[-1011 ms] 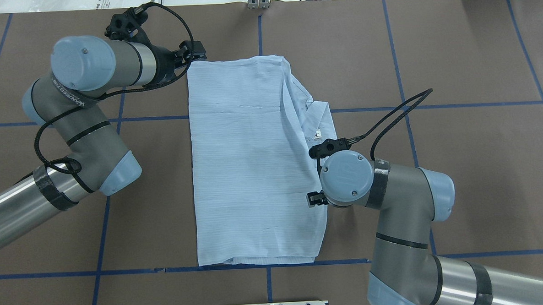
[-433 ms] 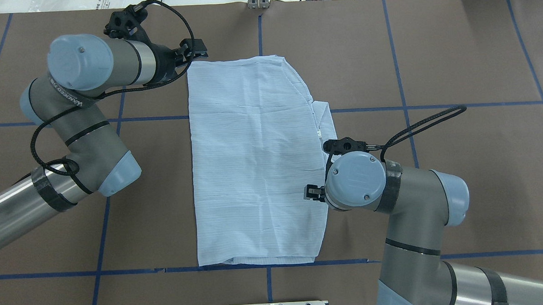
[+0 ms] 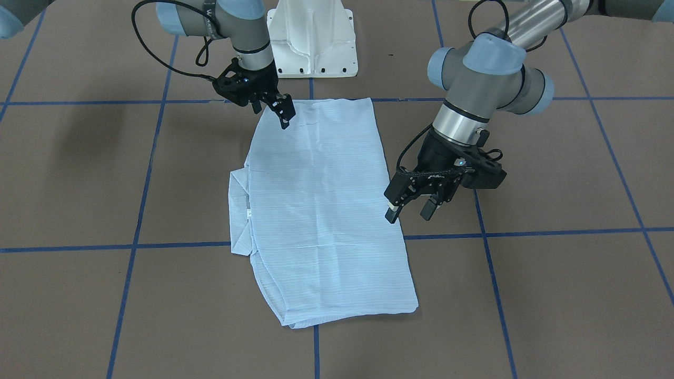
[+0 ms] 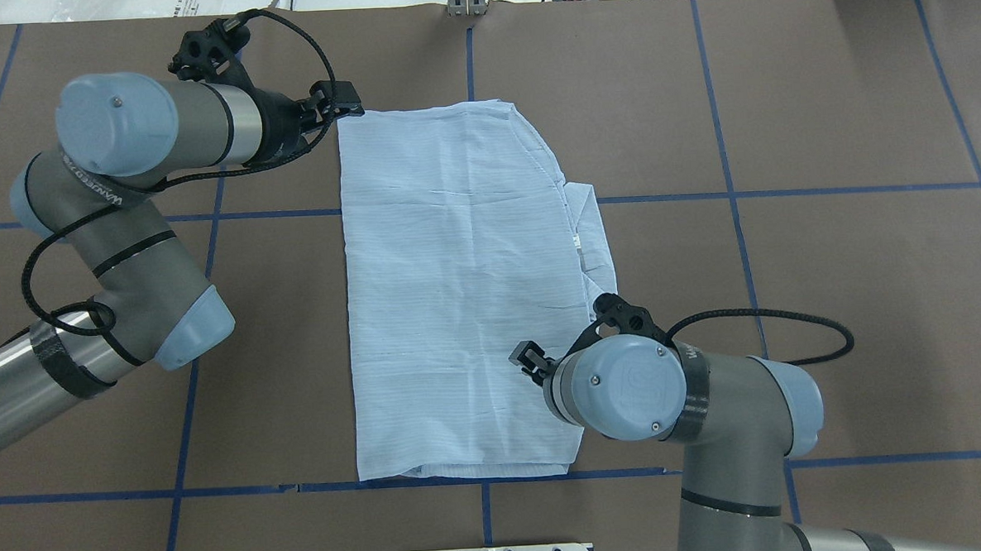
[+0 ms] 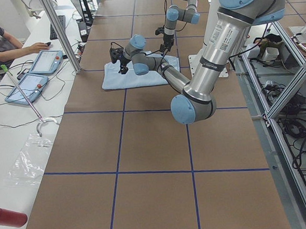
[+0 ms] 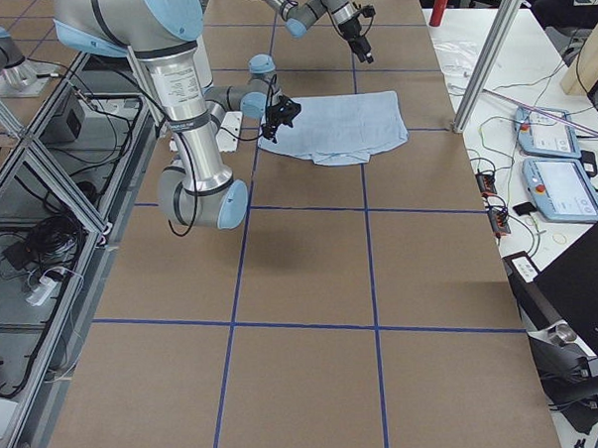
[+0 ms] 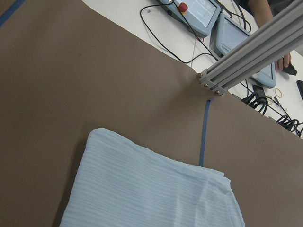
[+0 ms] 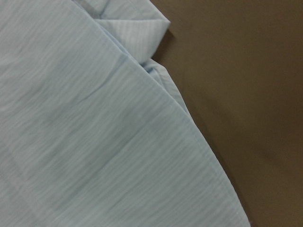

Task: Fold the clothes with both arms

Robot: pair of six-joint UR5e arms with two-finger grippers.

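Facing the robot, I see the shirt (image 3: 326, 210) lying flat on the brown table (image 3: 553, 289), already folded into a long strip, with its collar (image 3: 239, 210) poking out along one long side. The left gripper (image 3: 409, 210) hangs just off the opposite long edge, jaws wide apart and empty. The right gripper (image 3: 274, 108) sits over the corner nearest the base. Its jaws look parted too, with nothing between them.

From overhead, the left gripper (image 4: 342, 100) is just beside the far corner of the shirt (image 4: 458, 293), and the right gripper (image 4: 527, 358) is above the cloth near the near end.

The two side views show the shirt (image 5: 140, 74) well up the table. They're too small for me to judge the jaws.

The left wrist camera looks down on one square corner of the shirt (image 7: 151, 189). The right wrist camera shows a layered edge (image 8: 189, 137) and a collar tip.

I judge the next job is a crosswise fold. I'd take both corners of one short end and pinch every layer. I'd then lift level and carry both corners across at matching speed so the strip doesn't skew. The protruding collar may catch.
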